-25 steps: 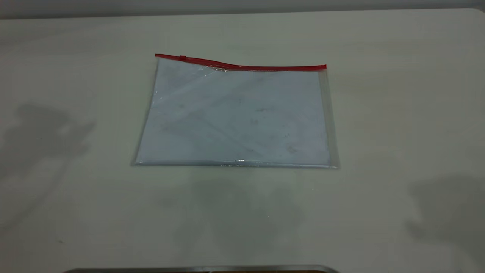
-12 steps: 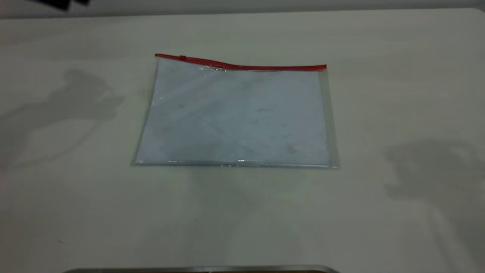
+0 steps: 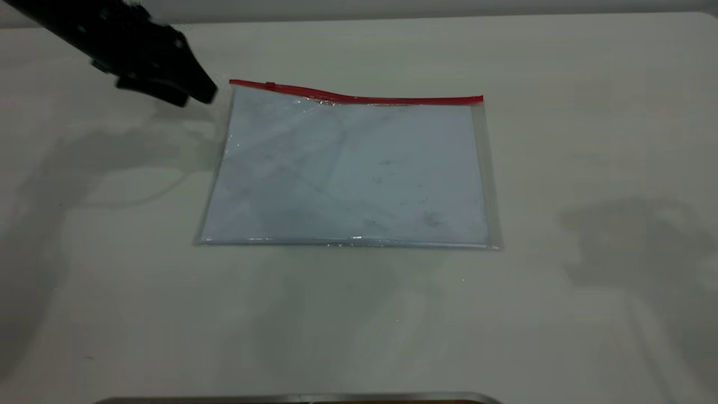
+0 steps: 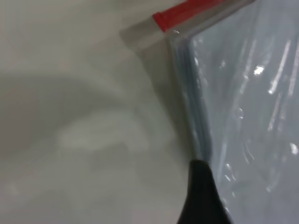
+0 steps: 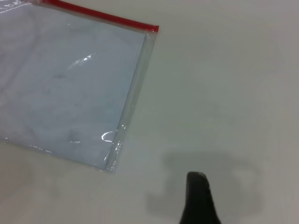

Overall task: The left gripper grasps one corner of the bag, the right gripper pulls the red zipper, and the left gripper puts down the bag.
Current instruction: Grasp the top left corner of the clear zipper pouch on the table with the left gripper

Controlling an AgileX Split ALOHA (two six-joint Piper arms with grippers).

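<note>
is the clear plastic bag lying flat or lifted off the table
Lying flat: the large clear plastic bag rests spread on the white table, only its thin red zipper edge slightly wavy.

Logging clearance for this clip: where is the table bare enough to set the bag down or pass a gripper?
The table is bare in front of the bag, to its right out to the table edge, and in the strip behind the red zipper. It is tight only at the bag's far-left corner, where the left gripper hangs close. The right gripper is over bare table off the bag's right side.

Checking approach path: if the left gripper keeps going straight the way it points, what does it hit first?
Probably the bag's left corner, where the red zipper ends. The left gripper points there from just beside it; its height above the table is unclear.
</note>
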